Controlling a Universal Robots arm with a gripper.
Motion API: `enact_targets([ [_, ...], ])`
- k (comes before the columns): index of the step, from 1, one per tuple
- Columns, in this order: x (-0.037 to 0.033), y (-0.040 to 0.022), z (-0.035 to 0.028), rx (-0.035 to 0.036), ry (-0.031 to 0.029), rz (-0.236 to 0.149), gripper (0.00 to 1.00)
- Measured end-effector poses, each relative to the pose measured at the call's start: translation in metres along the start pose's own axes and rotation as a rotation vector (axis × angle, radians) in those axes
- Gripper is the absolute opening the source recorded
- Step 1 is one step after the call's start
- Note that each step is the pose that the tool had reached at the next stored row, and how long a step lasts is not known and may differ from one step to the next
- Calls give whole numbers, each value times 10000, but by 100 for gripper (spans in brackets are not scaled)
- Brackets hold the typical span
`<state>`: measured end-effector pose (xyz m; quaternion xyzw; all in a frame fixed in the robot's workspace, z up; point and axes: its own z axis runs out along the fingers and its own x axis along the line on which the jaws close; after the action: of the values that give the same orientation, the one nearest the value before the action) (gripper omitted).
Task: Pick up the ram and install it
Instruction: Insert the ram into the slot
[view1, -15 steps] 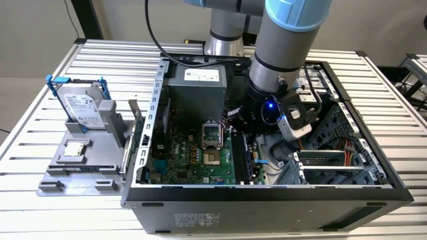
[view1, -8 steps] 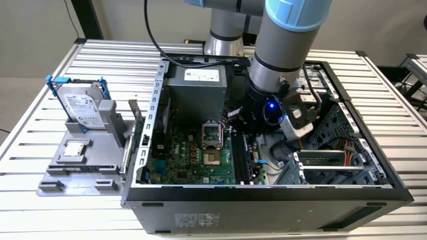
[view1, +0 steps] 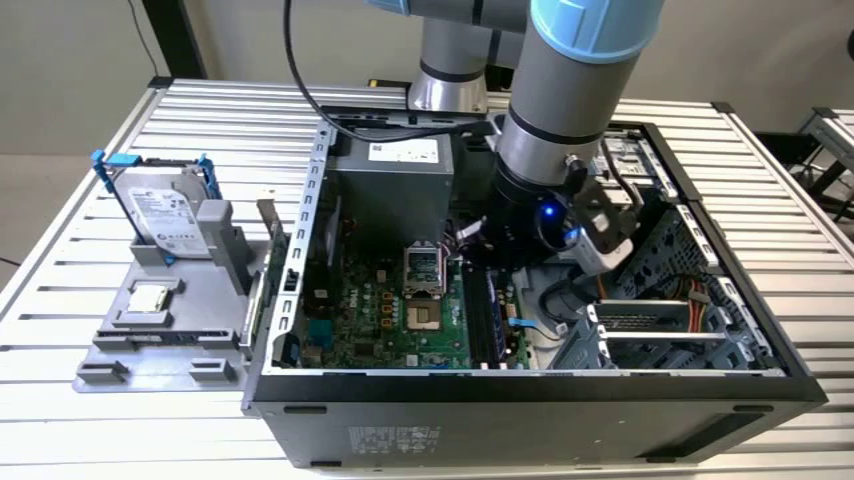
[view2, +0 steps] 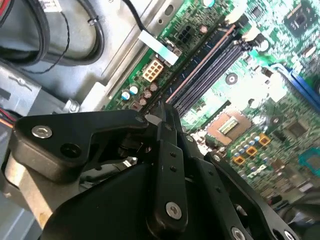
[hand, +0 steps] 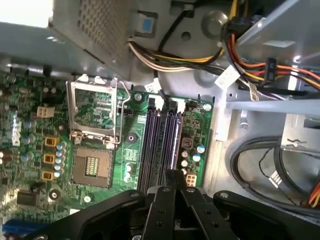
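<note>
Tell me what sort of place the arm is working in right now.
Likely a computer assembly or repair test bench: an opened desktop computer case lies on a slatted metal table, its green motherboard exposed, with a hard drive propped in a grey parts fixture beside it.

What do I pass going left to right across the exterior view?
Hard drive in its blue-handled frame, grey tray, case wall, motherboard, black memory slots, drive cage, case's far side wall.

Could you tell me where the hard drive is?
On the exterior view's left, the hard drive stands propped on the grey tray outside the computer case, near the processor chip.
</note>
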<state>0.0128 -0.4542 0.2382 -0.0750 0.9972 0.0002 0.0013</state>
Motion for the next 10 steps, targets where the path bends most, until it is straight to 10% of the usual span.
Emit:
enact_targets([
  [10,1,1,0,-32,-5,-1688,0],
])
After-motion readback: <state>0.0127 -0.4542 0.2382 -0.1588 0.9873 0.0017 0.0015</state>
